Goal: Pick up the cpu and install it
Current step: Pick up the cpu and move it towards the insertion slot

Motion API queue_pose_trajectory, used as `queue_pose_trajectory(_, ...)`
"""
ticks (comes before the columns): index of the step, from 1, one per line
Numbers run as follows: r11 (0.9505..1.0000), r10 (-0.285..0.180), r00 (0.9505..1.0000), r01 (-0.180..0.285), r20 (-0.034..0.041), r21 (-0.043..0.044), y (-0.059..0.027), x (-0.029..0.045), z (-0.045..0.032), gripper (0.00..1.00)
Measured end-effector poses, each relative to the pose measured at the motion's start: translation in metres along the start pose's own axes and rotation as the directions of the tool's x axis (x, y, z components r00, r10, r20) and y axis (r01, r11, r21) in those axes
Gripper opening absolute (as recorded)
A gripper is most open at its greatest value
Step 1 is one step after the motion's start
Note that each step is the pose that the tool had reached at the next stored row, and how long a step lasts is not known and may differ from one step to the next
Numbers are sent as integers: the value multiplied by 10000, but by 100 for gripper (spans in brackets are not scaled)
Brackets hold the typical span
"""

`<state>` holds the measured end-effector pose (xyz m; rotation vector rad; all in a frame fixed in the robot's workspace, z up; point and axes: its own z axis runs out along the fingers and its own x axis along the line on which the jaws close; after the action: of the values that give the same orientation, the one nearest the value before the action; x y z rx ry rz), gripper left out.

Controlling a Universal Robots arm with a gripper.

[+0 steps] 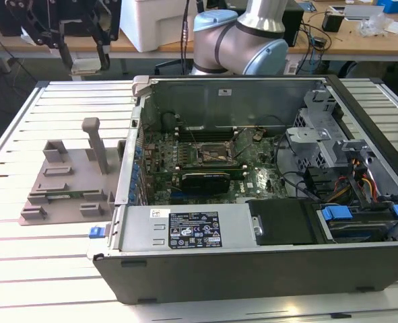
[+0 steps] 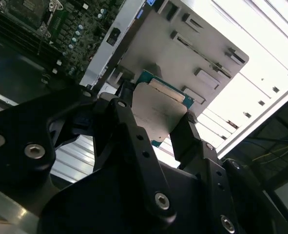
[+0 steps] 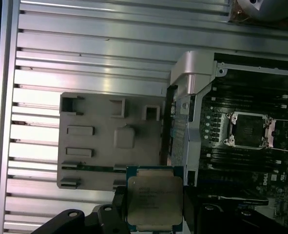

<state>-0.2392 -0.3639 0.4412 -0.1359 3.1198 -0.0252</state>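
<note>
Now cpu (image 3: 153, 202), flat square w/ matte silver-grey lid and thin green rim, is pinched at opposite edges by the black metal gripper (image 2: 156, 117), above ribbed alu table (image 3: 85, 48), near blocky grey plastic tray (image 3: 100, 117). Exterior view: gripper approx 10 o'clock from open PC case (image 1: 252, 276).

So the gripper (image 2: 158, 109) is seen clamped shut, black fingers (image 2: 186, 134) pressed against opposite edges of the cpu (image 2: 156, 97). In the exterior view it's hung up high at the exterior view's left, fingers pointed down, with the arm (image 1: 246, 47) folded at its grey-and-blue joints.
</note>
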Motion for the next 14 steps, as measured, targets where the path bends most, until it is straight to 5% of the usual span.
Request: queue_pose_trajectory(14,10000,1,10000,-1,-1,-1,-23,-284,73,55)
